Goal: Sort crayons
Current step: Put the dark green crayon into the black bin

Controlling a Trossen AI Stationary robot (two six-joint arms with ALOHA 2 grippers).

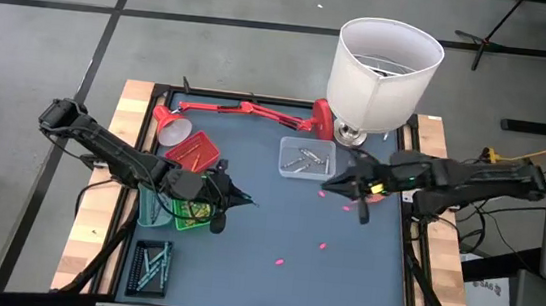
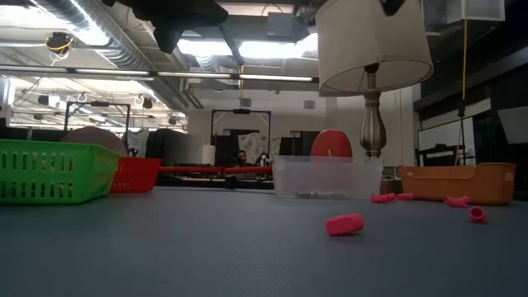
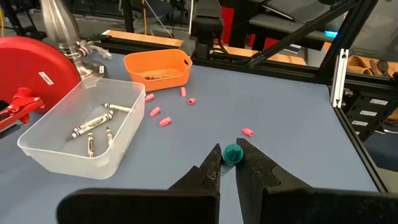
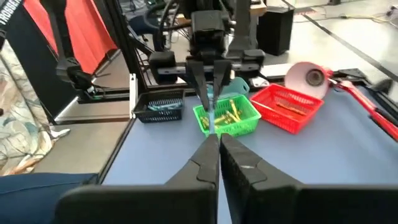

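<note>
Left end effector around green crayon

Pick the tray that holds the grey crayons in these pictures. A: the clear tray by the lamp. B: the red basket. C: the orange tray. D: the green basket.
A: the grey crayons lie in the clear tray, which sits beside the lamp's base; the high view shows the same tray just below the white lampshade.
</note>
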